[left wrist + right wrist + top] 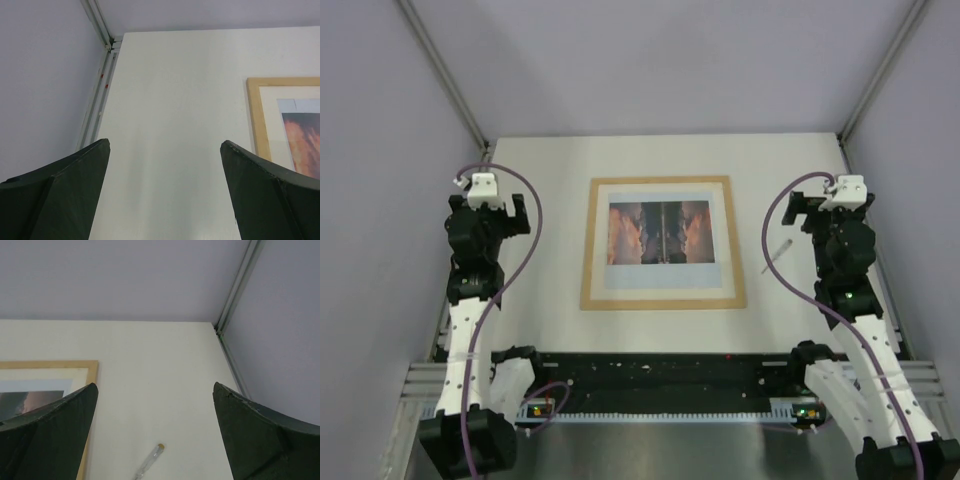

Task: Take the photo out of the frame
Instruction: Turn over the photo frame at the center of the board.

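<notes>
The light-wood frame [662,303] lies flat in the middle of the white table. The photo [660,277] sits inside it, pale bluish paper with an orange-brown landscape print. My left gripper [498,210] is open and empty, left of the frame. My right gripper [812,205] is open and empty, right of the frame. The left wrist view shows the frame's top left corner [257,100] and a bit of the photo [300,130] beyond the gripper [165,150]. The right wrist view shows the frame's top right corner [75,365] beside the gripper [155,392].
A clear screwdriver [777,252] with a tan tip lies on the table between the frame and my right arm, also seen in the right wrist view [150,460]. Purple walls with metal rails [445,70] close the table at back and sides.
</notes>
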